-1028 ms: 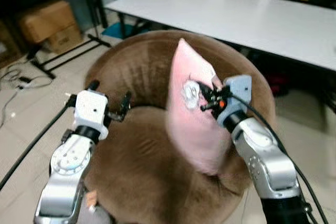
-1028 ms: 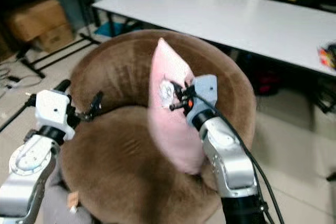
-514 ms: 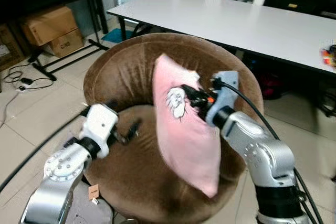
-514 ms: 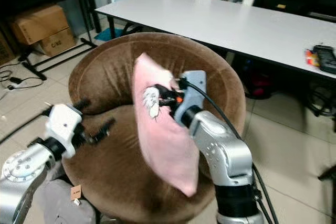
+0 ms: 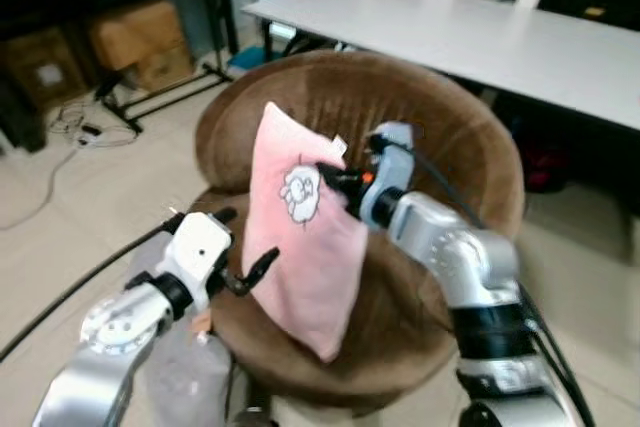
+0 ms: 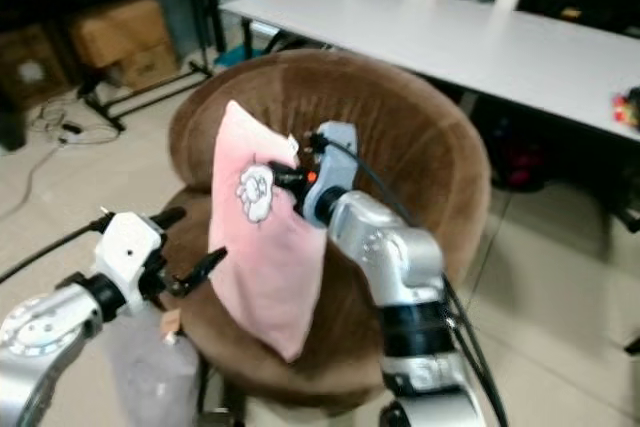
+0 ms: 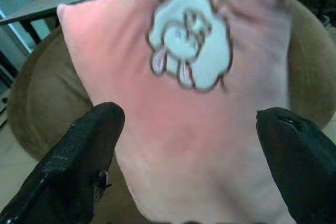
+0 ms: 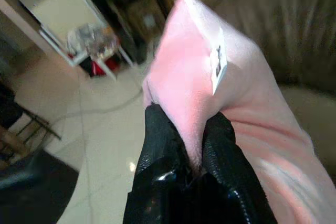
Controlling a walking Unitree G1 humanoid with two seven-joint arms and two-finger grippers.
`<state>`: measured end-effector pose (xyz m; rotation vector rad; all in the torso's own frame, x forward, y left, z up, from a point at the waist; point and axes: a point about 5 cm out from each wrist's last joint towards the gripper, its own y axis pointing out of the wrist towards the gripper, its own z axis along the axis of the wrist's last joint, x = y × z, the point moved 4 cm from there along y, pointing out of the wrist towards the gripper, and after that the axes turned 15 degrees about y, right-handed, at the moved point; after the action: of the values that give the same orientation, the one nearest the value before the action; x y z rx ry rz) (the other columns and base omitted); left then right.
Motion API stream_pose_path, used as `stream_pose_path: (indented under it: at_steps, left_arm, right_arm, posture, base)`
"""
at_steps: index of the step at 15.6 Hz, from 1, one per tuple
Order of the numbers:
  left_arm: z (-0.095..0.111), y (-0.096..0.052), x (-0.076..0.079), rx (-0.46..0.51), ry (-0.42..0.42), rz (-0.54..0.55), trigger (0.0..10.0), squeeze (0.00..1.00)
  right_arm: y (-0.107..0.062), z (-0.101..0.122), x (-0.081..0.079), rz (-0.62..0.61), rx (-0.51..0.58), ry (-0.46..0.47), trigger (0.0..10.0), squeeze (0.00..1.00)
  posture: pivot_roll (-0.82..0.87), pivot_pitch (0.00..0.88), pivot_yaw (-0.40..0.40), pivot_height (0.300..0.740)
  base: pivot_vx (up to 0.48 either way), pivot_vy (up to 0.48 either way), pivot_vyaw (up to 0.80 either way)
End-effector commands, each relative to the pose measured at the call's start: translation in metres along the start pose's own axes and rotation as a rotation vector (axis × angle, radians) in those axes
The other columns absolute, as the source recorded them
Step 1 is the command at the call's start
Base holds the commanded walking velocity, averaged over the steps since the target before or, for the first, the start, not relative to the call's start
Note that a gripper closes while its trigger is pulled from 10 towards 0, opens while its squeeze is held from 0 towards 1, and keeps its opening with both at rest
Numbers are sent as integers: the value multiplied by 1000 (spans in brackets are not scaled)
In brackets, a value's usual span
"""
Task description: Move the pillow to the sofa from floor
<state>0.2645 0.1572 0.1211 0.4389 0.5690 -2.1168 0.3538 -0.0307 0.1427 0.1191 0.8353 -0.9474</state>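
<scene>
In the left eye view, a pink pillow [image 5: 300,237] with a white sheep picture hangs over the seat of a round brown sofa chair [image 5: 440,127], pinched near its upper edge by the right gripper [image 5: 335,175], whose silver arm reaches in from the right. The left gripper [image 5: 262,265] sits just beside the pillow's lower left edge, fingers spread and holding nothing. A white table [image 5: 480,32] stands behind the chair, and cardboard boxes [image 5: 145,42] sit on the tiled floor to the left. The right eye view gives the same scene, with the pillow's bottom corner hanging near the seat's front. In the left wrist view, 2 black fingers [image 7: 79,166] stand wide apart in front of the pillow's sheep picture. In the right wrist view, 2 black fingers [image 8: 163,156] are clamped on a fold of the pillow beside its small white tag [image 8: 218,64].
</scene>
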Motion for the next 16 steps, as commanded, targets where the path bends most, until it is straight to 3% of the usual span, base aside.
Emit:
stream_pose_path:
  at_steps: [1,4,7,11,13,16]
  left_arm:
    - [5,1,1,15,4,-14,10000,0]
    - [4,-2,-1,3,5,1,10000,0]
    - [4,-2,-3,-3,8,8,10000,0]
    - [8,0,-2,13,8,-30,10000,0]
    - [10,-2,-2,23,-19,-45,10000,0]
    - [13,-6,-4,46,-93,-52,10000,0]
  right_arm:
    - [4,25,-4,5,82,-2,10000,0]
    - [15,37,-4,22,127,45,10000,0]
    - [28,51,11,-31,216,126,10000,0]
    - [24,85,51,-140,403,281,10000,0]
    - [19,86,69,-192,411,258,10000,0]
    - [9,75,100,-364,374,172,10000,0]
  posture:
    - [-21,0,-1,740]
    - [-9,0,-15,740]
    - [-3,0,-12,740]
    - [3,0,0,740]
    - [8,0,6,740]
    - [17,0,5,740]
  base:
    - [0,0,0]
    - [0,0,0]
    - [0,0,0]
    - [0,0,0]
    - [0,0,0]
    - [0,0,0]
